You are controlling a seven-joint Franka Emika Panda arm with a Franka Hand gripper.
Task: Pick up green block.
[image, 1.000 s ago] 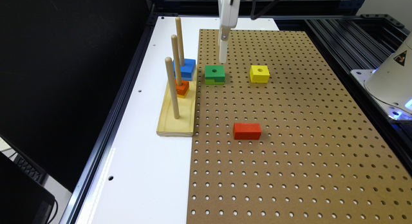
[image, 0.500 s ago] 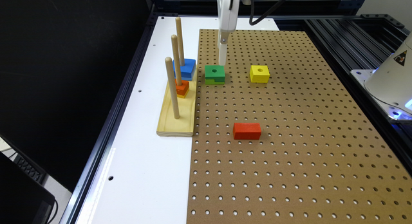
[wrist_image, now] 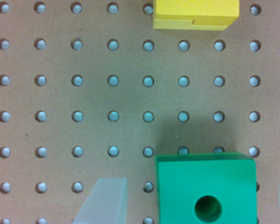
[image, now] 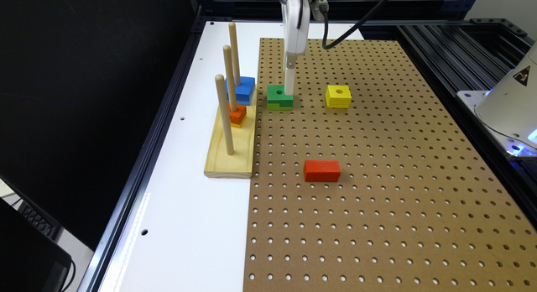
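The green block was dark green over lighter green, beside a yellow block, a red block and a brown perforated board.

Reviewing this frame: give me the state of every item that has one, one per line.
Gripper: open, fingers either side of the green block, low over it.
Green block: flat on the pegboard, hole up, not lifted.
Yellow block: flat on the pegboard, hole up, free.
Red block: lying flat on the pegboard, free.
Blue block: threaded on a peg.
Orange block: threaded on a peg.
Nearest peg: upright, bare.
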